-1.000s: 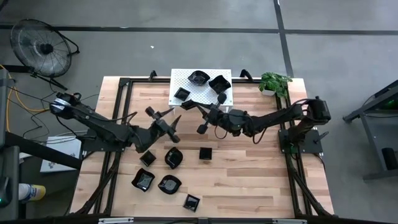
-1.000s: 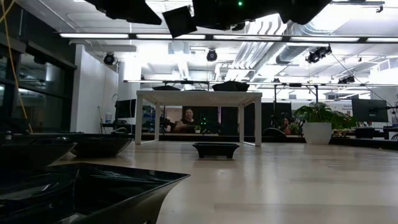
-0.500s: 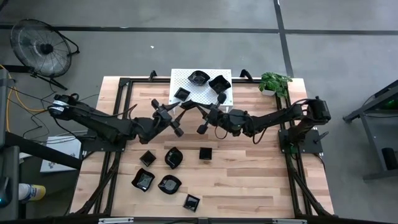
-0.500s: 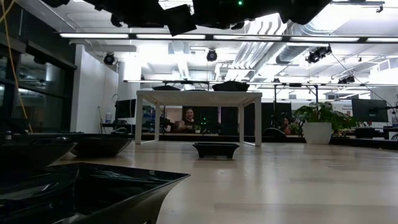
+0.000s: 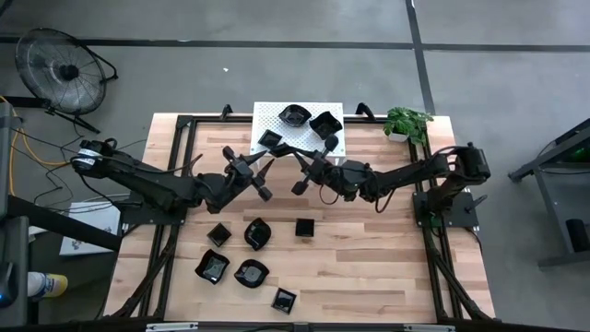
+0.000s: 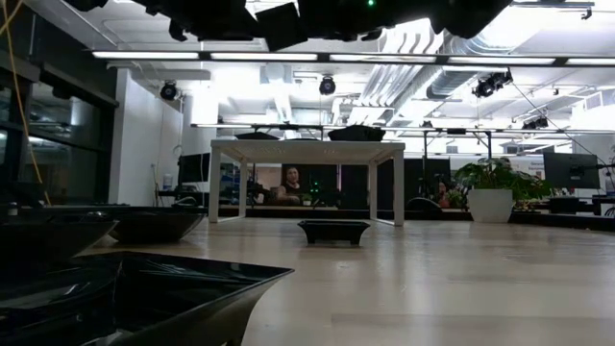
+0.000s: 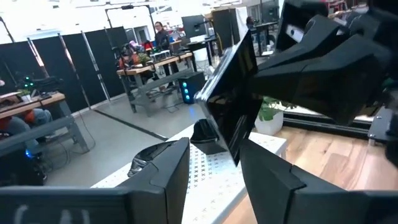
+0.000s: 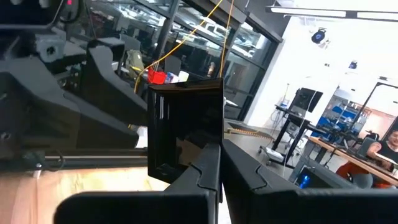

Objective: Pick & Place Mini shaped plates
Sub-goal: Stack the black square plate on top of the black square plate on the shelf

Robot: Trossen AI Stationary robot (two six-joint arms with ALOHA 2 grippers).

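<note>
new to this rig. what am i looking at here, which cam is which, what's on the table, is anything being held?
It is a robot with two dark arms at a wooden table, each ending in a two-finger gripper. One picture looks straight down from above, one looks level across the tabletop into the room, and two come from cameras on the arms' wrists.

Six small black plates lie on the wood. More sit on a white perforated stand at the far edge, beside a potted plant.

The right gripper is shut on a square black plate, held on edge above the table. The left gripper faces it with fingers apart on either side of that plate, which looks like a handover.
</note>
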